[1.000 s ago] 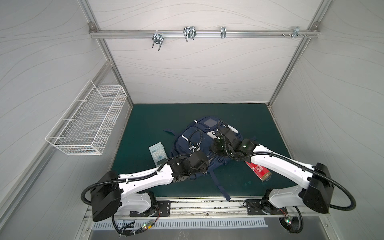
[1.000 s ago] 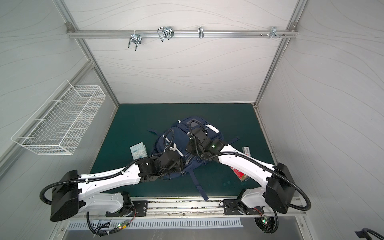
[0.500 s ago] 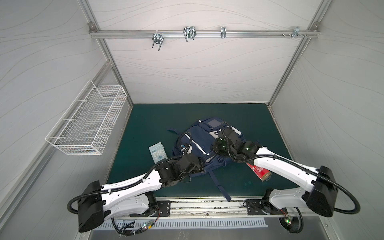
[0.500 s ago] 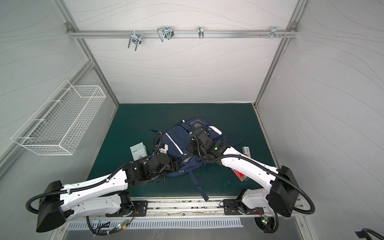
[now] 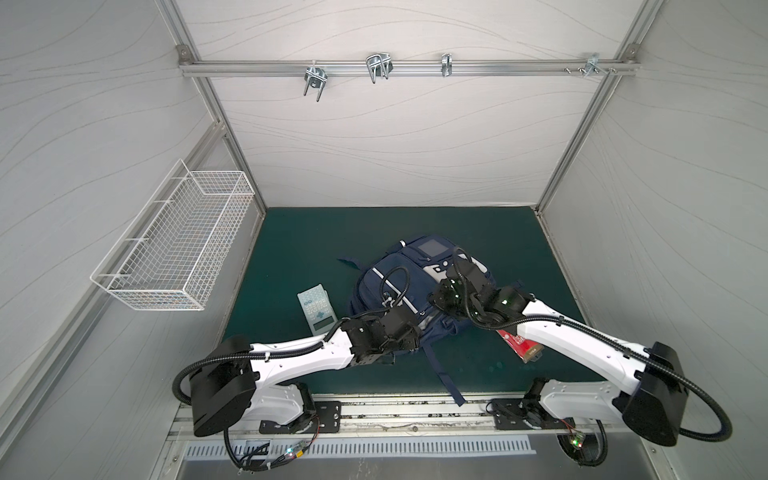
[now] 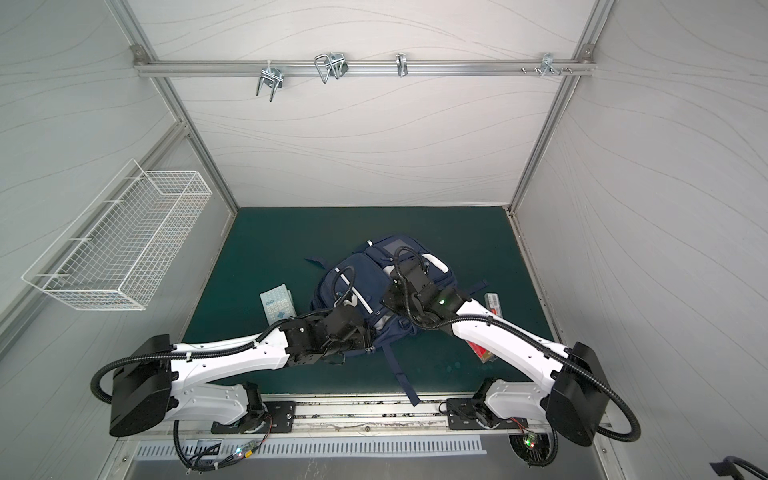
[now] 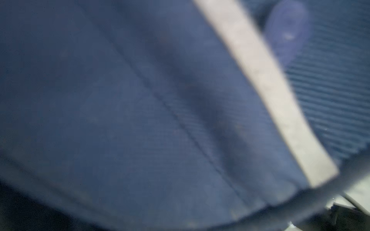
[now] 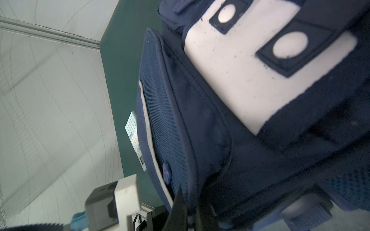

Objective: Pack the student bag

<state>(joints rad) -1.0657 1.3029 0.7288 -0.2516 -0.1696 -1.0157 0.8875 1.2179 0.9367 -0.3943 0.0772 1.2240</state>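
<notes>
In both top views the student bag [image 5: 390,286] is seen lying on the green mat [image 5: 291,249], near the middle. Its long side is pointed from the robot toward the back wall, leaning a little to the right. The 2 grippers are placed at its near end, 1 on each side. The left gripper [image 5: 411,332] is set at the near left corner, right at the cloth. Whether it is open or closed cannot be told from here. The right gripper [image 5: 437,297] is set on the right side, by the white patch [image 5: 434,271]. A calculator [image 5: 316,308] is left on the mat just beside the bag, on the left arm's side. A red pack [image 5: 521,347] is partly hidden under the right arm.

In the left wrist view only blurry blue cloth and 1 white stripe [image 7: 260,84] are shown, very close. No fingers are seen, so the grip cannot be told here either.

In the right wrist view the white patch with its round dots is shown close up. The calculator is seen past the bag's edge. The right gripper is closed tight, and a bit of bag cloth seems to be pinched in it.

It is judged that the bag's mouth must be held open next. The calculator is nearer to the left arm, so it would likely be picked up by that arm.
</notes>
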